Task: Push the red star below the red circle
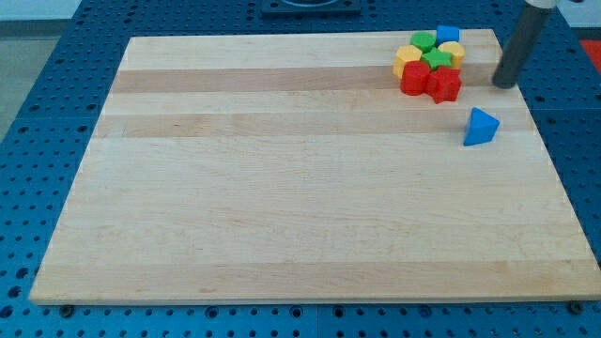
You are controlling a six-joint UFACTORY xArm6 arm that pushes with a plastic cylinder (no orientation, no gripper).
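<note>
The red star (445,84) lies near the view's top right, in a tight cluster of blocks. The red circle (413,79) touches it on its left. My tip (505,84) rests on the board to the right of the red star, about a block's width away from it and apart from every block. The dark rod rises from the tip toward the view's top right.
The cluster also holds a green star (436,60), a green block (424,40), a blue block (448,34), a yellow block (407,59) and another yellow block (454,52). A blue triangle (481,127) lies alone below my tip. The wooden board's (282,188) right edge is close by.
</note>
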